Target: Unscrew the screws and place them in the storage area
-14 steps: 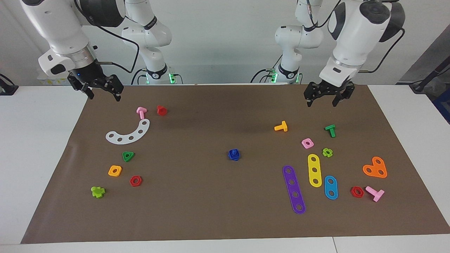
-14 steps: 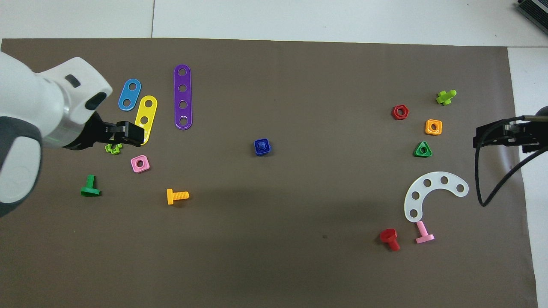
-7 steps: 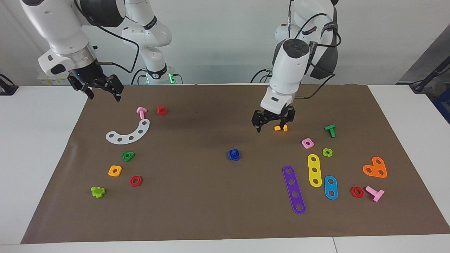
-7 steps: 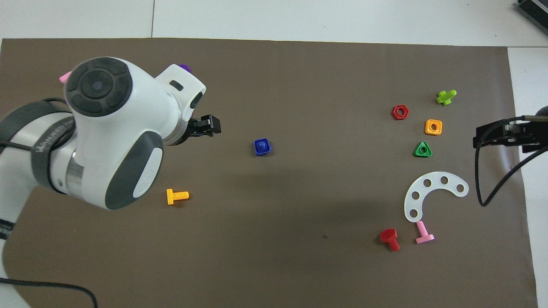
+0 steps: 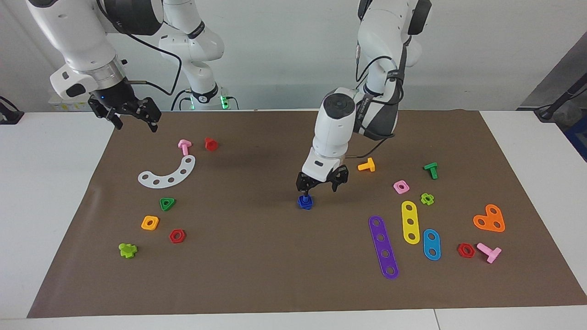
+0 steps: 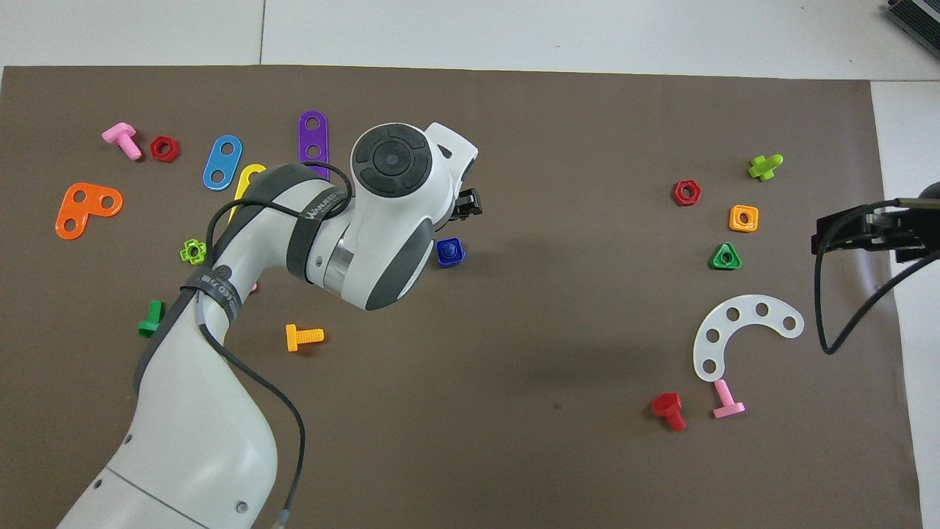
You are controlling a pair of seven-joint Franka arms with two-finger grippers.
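standing upright under the left pincer [image 5: 320, 187], the screw points stem-up.

Matt brown paper sheet [image 5: 257, 275] covers a smooth white table [image 5: 50, 183]. On it, a glossy dark-blue plastic bolt and nut [image 5: 305, 202], a shiny purple plastic strip [image 5: 384, 247] and a milky white plastic arc [image 5: 167, 174].
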